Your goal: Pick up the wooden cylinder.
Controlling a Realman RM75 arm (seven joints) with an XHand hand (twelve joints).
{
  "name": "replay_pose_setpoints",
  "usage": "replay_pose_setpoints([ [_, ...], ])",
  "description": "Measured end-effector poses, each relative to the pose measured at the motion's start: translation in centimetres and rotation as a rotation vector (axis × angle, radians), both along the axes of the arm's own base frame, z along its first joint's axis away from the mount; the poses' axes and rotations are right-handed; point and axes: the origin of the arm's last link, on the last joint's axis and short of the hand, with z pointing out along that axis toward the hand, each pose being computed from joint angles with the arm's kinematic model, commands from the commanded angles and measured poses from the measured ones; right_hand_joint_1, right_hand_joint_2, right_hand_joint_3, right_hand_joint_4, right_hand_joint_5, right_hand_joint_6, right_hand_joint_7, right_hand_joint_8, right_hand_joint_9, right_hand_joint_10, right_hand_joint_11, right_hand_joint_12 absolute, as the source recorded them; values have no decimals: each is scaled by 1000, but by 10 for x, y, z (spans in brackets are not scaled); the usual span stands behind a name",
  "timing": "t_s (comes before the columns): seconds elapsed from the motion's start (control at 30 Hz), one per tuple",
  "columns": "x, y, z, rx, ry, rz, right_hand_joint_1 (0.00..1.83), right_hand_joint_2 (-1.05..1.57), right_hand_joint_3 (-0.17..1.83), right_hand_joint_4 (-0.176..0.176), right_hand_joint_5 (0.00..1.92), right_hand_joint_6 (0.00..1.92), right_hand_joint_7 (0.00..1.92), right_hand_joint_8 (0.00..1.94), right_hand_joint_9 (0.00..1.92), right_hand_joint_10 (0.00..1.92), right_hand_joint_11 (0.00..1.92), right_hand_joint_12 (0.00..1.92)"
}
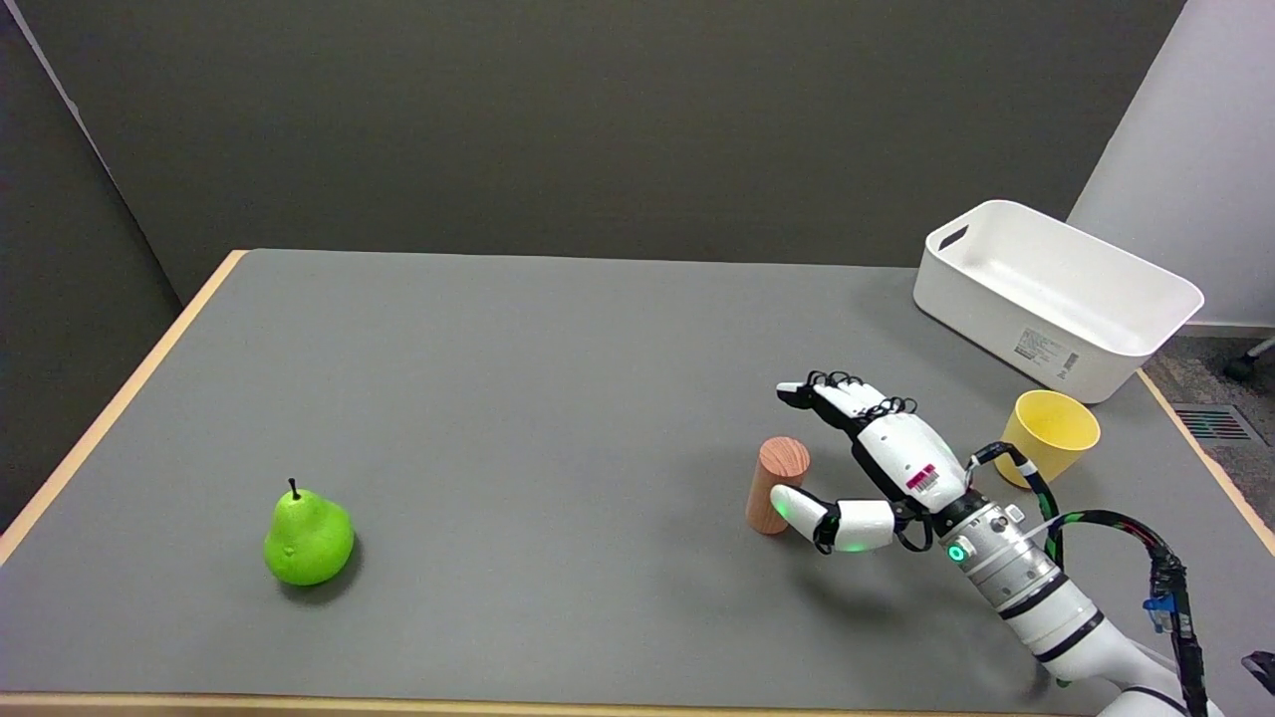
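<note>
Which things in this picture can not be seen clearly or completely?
- Head view: whether the thumb tip of the right hand touches the wooden cylinder; it overlaps the cylinder's lower right side.
- Head view: the label print on the white bin is too small to read.
- Head view: the yellow cup's lower left side is hidden behind a black cable.
- Head view: the right arm is cut off by the bottom edge.

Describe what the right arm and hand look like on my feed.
The right hand is white with white fingertips and black wiring loops over the knuckles, plus a red-and-white label on its back. Green lights glow at the thumb and wrist. The white arm has a silver wrist, black bands, and a black cable alongside.
</note>
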Motion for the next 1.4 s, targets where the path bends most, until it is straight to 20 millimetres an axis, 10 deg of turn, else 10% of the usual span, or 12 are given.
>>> replay_pose_setpoints([
  [0.47, -4, 5, -8, 13, -19, -16, 439, 613, 843, -87, 284, 522, 380, 407, 217, 779, 196, 1368],
  [1.0, -8, 4, -16, 19, -41, -24, 727, 682, 902, -21, 508, 1100, 504, 561, 351, 887, 283, 1466],
  [1.03, -8, 4, -17, 19, -42, -23, 898, 1115, 384, 66, 656, 1531, 545, 659, 388, 936, 314, 1504],
  [1.4, -6, -1, -20, 20, -46, -8, 904, 1033, 517, 113, 702, 1530, 806, 1095, 656, 1214, 492, 1641],
])
